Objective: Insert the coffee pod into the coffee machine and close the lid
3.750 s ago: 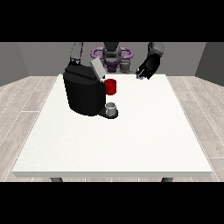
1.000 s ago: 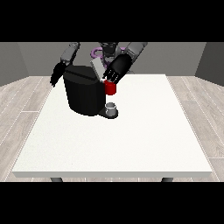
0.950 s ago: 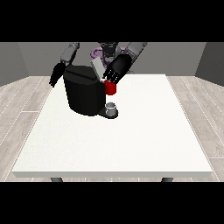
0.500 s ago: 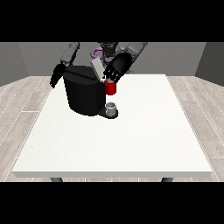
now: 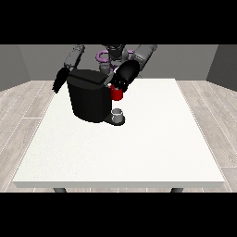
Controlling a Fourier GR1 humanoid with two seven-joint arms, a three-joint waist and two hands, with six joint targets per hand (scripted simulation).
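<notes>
Spanning pale plank floor (image 5: 28,106), white table (image 5: 139,148), grey walls (image 5: 185,60).

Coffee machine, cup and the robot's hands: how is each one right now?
Coffee machine: upright on the table, lid down or nearly down.
Red part: on the machine's front, hand on it.
Cup: upright on the machine's base.
Hand at the view's right: on the machine's top front.
Hand at the view's left: hanging beside the machine.
</notes>
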